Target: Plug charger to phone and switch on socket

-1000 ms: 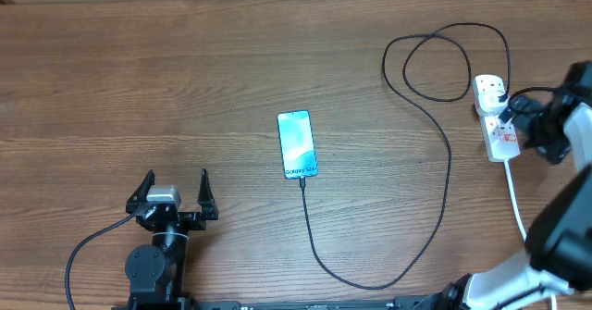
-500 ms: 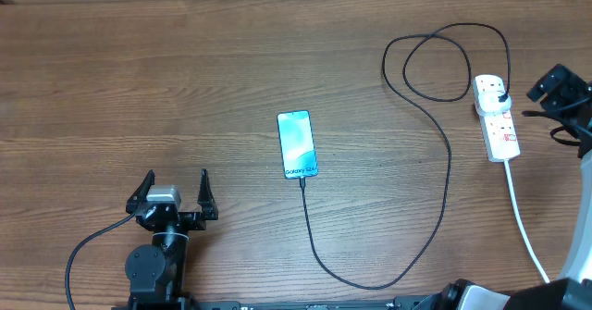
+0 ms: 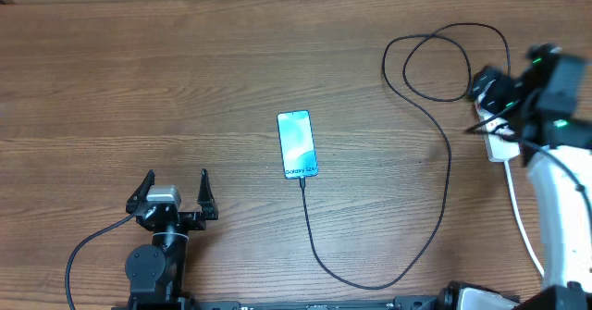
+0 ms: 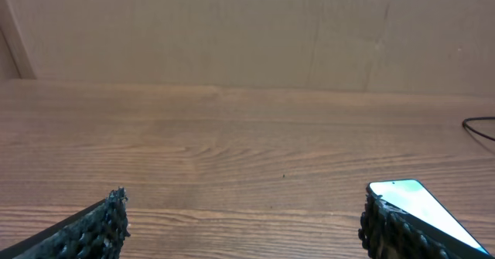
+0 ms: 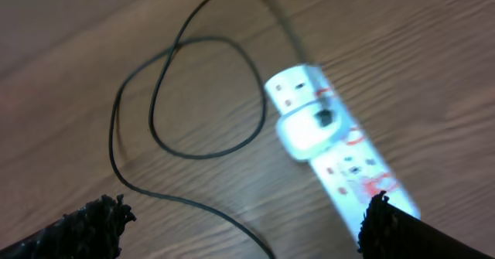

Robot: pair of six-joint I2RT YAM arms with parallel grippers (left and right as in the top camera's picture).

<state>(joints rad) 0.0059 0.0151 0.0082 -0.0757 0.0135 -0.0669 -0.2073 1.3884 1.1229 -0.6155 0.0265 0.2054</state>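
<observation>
Right gripper [image 5: 244, 226] above the socket [image 5: 346, 160], fingers wide apart.
The socket lies at the far right, blurred in the wrist view. The phone [image 3: 297, 144] lies mid-table; the charger [image 3: 442, 167] meets its near end and loops right. The left gripper [image 3: 176, 182], also spread, sits near left.

A wooden table [image 3: 185, 60], brown with plain grain and a low sheen, carries a phone [image 3: 297, 143] whose screen looks smooth and glossy inside a thin black edge. The charger [image 3: 450, 171] cable is thin, black and matt, with a rubbery look. The socket [image 5: 340, 162] is smooth white plastic with red marks, blurred in the right wrist view. Black pads [image 4: 100, 224] on the left gripper [image 3: 176, 176] and pads [image 5: 93, 220] on the right gripper [image 5: 240, 216] appear rough and knobbly. Behind the table stands a pale, matt board [image 4: 232, 27].
</observation>
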